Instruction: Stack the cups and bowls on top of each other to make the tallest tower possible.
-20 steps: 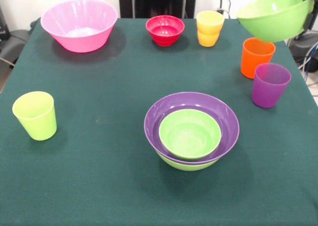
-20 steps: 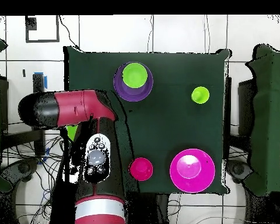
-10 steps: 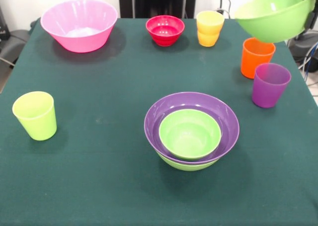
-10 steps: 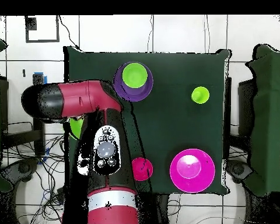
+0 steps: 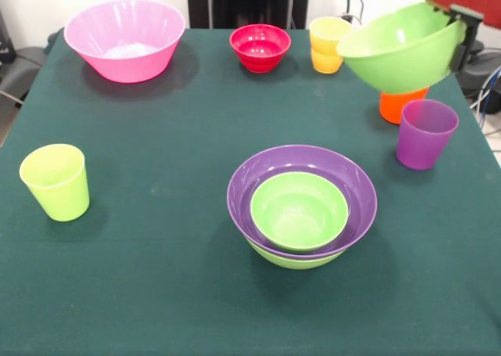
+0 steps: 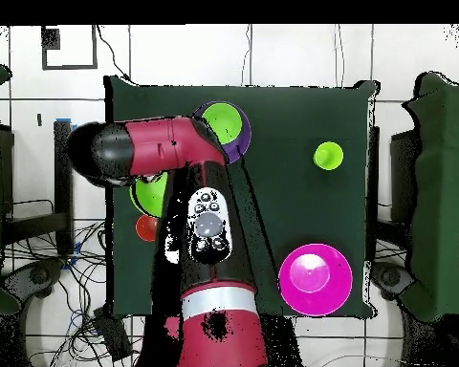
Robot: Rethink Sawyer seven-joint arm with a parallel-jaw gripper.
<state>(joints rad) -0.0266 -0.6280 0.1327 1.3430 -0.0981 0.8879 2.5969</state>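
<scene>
The large lime green bowl [image 5: 399,47] hangs tilted in the air, its mouth turned up and toward the middle of the surface [image 5: 156,278], its rim clamped at the edge by the closed jaws [image 5: 456,44]. Directly beneath it stands the orange cup [image 5: 398,106], partly hidden, with the purple cup [image 5: 423,134] just beside. Farther from the jaws sits the tower [image 5: 301,207]: a purple bowl nested in a lime green one, holding a smaller green bowl.
</scene>
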